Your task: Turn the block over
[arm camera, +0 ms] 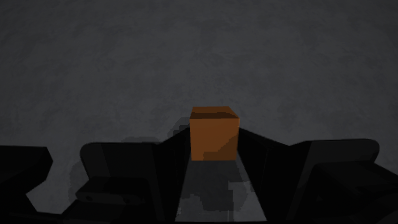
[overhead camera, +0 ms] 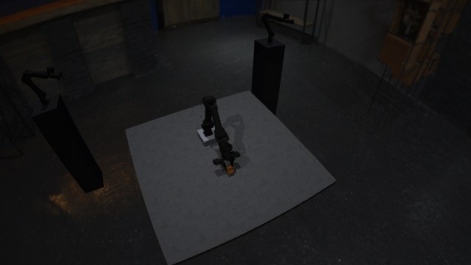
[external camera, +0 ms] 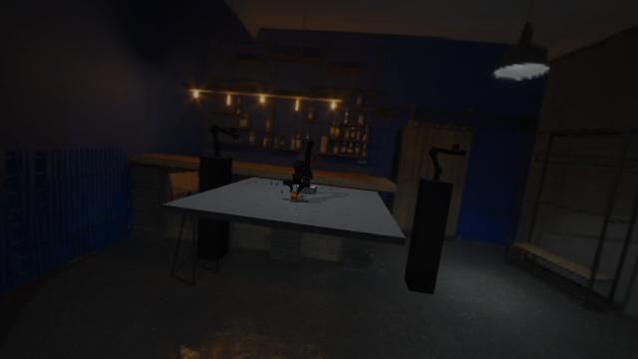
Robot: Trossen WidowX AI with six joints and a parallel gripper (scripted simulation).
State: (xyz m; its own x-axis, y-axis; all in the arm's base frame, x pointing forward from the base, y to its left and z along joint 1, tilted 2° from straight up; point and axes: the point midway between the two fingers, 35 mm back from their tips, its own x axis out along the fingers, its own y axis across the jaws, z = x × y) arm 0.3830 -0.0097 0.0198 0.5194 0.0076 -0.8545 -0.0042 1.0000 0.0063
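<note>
We saw the tabletop (overhead camera: 191, 206) as the largest thing in the scene, a pale grey square standing in a dim room. Two dark pedestals stood off its edges, one at the left (overhead camera: 68, 147) and one at the far side (overhead camera: 268, 73), each with a small idle arm on top and well apart from the work.

Near the middle of the tabletop our arm (overhead camera: 217, 125) rose from a white base plate (overhead camera: 203, 135) and bent down toward the near side. We judged that this folded pose kept the wrist low over the work, so that the block would have little way to fall if the grip failed.

The tool (arm camera: 214, 150) was clamped on the orange block (arm camera: 214, 132), one dark finger (arm camera: 175, 160) against each of its side faces. In the wrist view the block sat between the fingertips, its top and near faces showing. We could make out no mark on either, so we could not tell which side was the marked one. In the top view the block (overhead camera: 230, 169) showed at the arm's tip, near the tabletop; we could not tell whether it touched the surface.

We took a side grasp to suit the job: a roll of the wrist would carry the top face downward.

We saw no containers here.
</note>
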